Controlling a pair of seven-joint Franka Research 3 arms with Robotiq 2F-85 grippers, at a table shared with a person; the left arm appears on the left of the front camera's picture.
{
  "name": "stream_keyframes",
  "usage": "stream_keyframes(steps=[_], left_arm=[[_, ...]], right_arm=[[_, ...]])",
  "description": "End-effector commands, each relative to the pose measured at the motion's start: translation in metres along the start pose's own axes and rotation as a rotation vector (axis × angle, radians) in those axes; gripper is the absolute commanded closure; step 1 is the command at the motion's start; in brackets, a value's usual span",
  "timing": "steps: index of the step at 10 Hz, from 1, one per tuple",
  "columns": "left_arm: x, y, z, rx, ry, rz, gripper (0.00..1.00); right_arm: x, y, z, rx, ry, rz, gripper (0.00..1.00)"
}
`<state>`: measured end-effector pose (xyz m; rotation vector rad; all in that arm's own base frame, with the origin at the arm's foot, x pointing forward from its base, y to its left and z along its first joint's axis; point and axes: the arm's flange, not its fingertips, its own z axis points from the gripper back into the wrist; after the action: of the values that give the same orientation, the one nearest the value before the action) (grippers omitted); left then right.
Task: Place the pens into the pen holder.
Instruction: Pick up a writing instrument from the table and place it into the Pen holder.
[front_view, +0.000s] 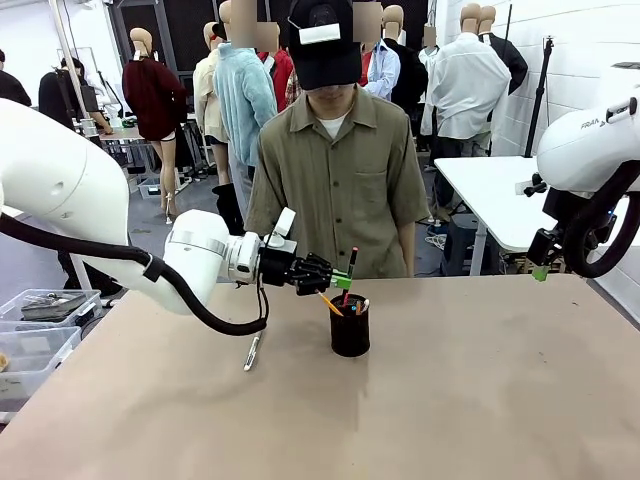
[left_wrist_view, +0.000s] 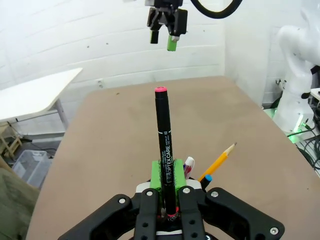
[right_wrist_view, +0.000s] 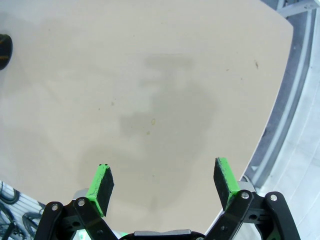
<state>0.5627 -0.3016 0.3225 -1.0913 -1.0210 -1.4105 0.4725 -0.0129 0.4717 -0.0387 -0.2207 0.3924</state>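
Clerk: Left wrist view, item one: left gripper (left_wrist_view: 167, 175), jaws shut on the black marker (left_wrist_view: 162, 125). It is pinched low on the barrel, with the pink-capped end standing up beyond the fingertips.

Checker: Handling?

Clerk: Light, rigid, smooth plastic barrel (likely to swivel in the pads if it knocks a rim). The low grip seems apt. The fingers hide the lower end.

Checker: Container?

Clerk: One black mesh pen holder (front_view: 350, 335), upright, directly beneath the fingertips. Contents: one orange pencil (left_wrist_view: 218, 161) leaning away to one side of the pads, and one white-ended pen (left_wrist_view: 189, 163) just beside them. Whether the marker's lower end is inside the rim, I cannot tell.

Checker: Outstanding stock?

Clerk: One silver pen (front_view: 251, 353), flat on the table (front_view: 480, 400), behind the fingers and below the wrist, well apart from the cup. Thin and low-lying; I judge a mid-barrel pinch best.

Checker: Item two?

Clerk: The right gripper (right_wrist_view: 165, 177), jaws spread wide, nothing between them, bare table ahead of its pads.
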Motion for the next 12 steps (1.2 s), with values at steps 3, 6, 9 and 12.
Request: stream_keyframes(steps=[3,6,9,12], left_arm=[[-0.005,0.012,-0.003,-0.043,0.037,0.034,0.90],[-0.002,0.008,0.002,-0.004,0.052,0.024,0.44],[0.013,-0.005,0.024,0.050,0.004,-0.017,0.44],[0.048,-0.032,0.072,0.211,0.143,0.023,0.44]], right_arm=[[-0.003,0.000,-0.001,-0.014,0.008,0.007,0.00],[-0.003,0.000,-0.001,-0.014,0.008,0.007,0.00],[-0.003,0.000,-0.001,-0.014,0.008,0.007,0.00],[-0.003,0.000,-0.001,-0.014,0.008,0.007,0.00]])
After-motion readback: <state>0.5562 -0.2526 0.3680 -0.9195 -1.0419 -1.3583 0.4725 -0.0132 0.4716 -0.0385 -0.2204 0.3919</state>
